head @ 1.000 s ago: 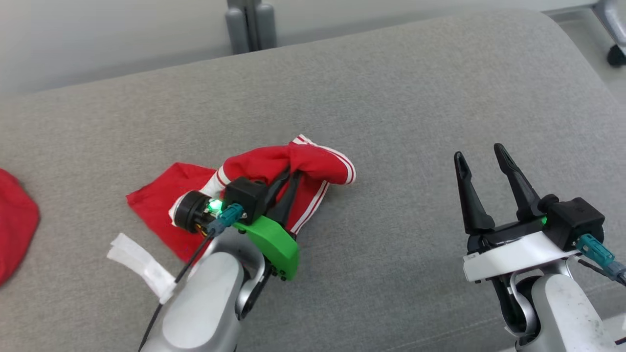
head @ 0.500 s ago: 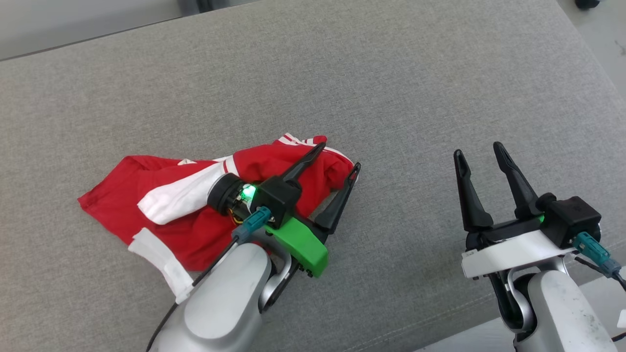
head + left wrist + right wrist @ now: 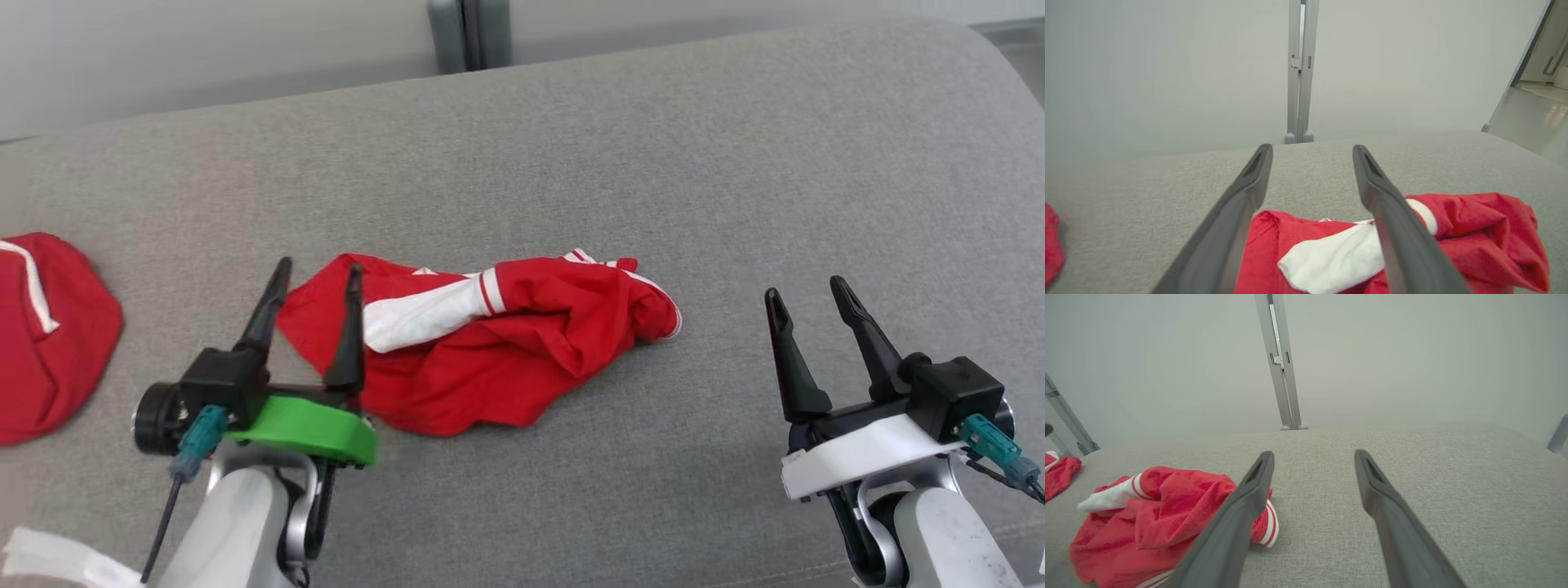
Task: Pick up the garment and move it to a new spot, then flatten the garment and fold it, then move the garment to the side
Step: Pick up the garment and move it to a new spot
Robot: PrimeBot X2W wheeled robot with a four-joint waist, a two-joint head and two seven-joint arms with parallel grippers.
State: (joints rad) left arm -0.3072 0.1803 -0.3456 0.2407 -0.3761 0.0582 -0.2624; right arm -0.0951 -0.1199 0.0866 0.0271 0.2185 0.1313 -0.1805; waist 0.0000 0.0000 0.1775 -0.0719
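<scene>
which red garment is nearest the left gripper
The crumpled red garment with the white sleeve, right beside the left gripper; the other red garment lies at the far left.

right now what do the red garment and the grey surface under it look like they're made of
The red garment looks like thin, soft jersey or mesh knit, matte, with white trim: it crumples in loose folds. The grey surface seems to be woven upholstery cloth over padding, matte: fine flecked weave, rounded edge.
</scene>
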